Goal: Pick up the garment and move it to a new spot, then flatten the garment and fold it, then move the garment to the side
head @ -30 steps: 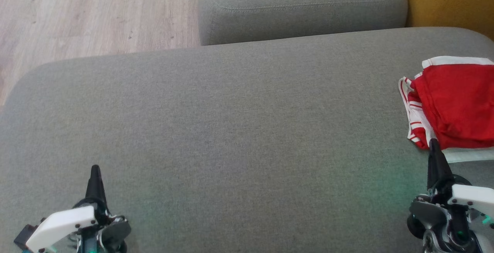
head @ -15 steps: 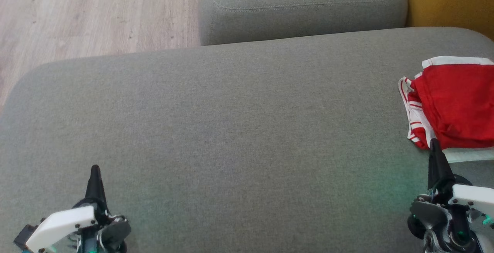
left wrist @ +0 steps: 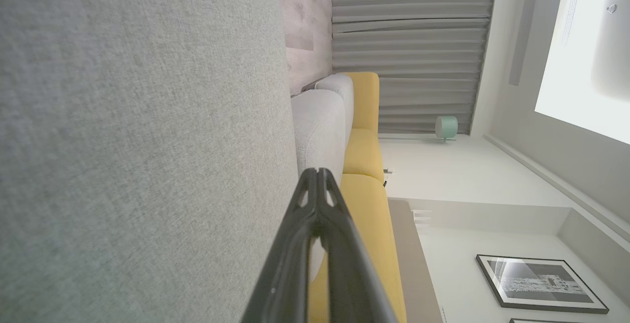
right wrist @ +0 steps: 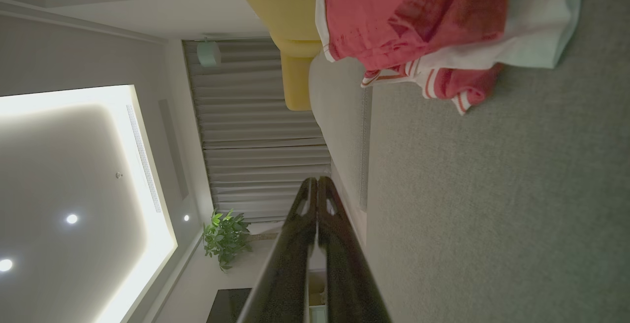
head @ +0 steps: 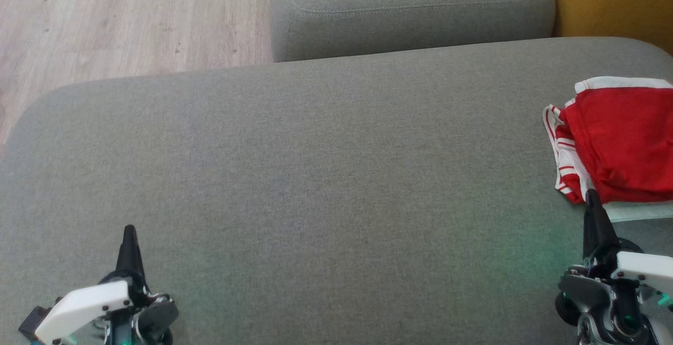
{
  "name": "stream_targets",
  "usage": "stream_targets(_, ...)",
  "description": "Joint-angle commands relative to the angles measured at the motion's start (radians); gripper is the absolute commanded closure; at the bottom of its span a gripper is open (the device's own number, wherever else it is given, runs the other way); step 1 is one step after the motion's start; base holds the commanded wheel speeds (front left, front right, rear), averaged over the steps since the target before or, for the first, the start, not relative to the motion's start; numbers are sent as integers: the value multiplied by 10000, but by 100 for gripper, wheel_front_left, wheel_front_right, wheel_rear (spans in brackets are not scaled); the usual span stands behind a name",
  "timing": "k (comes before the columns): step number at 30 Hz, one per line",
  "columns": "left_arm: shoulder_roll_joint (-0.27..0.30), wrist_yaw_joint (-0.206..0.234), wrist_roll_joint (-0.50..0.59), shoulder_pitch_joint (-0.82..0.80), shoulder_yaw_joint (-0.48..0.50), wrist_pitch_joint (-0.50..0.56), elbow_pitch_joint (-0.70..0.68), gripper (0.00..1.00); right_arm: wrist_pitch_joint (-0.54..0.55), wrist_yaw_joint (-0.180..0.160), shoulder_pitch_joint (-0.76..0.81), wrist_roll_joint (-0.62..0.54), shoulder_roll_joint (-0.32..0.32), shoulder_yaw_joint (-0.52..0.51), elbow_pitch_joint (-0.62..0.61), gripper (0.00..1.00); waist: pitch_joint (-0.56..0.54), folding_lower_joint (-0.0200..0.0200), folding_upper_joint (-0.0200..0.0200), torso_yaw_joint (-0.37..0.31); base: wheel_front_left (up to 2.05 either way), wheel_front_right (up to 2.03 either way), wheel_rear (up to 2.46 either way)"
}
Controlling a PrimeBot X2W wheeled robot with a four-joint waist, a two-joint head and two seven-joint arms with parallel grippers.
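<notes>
The garment [head: 620, 140], red with white trim and striped cuffs, was found lying in a compact, layered bundle at the far right of the broad grey cushion [head: 326, 176], partly cut off by the edge of the head view. The rest of the cushion was left bare.

The left end effector [head: 129, 229] was held low at the near left, well apart from the cloth, with its fingers pressed together on nothing. The right end effector [head: 590, 195] was likewise closed and empty. Its tip was seen just beside the garment's near corner, and no cloth was caught between the fingers in the right wrist view.

From this layout, the moving, flattening and folding were judged to be most likely finished, with the garment already set to the side and released. The fold looked somewhat loose, so an unstarted task could not be ruled out entirely. If the task was finished, nothing was judged to be left.
</notes>
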Motion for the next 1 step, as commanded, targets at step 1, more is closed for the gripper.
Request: stream_targets(1, 59, -67, -3, -530, 390, 61, -370, 100, 53, -7, -546, -27, -99, 166, -384, 100, 0, 0, -1, 0, 0, 0, 0)
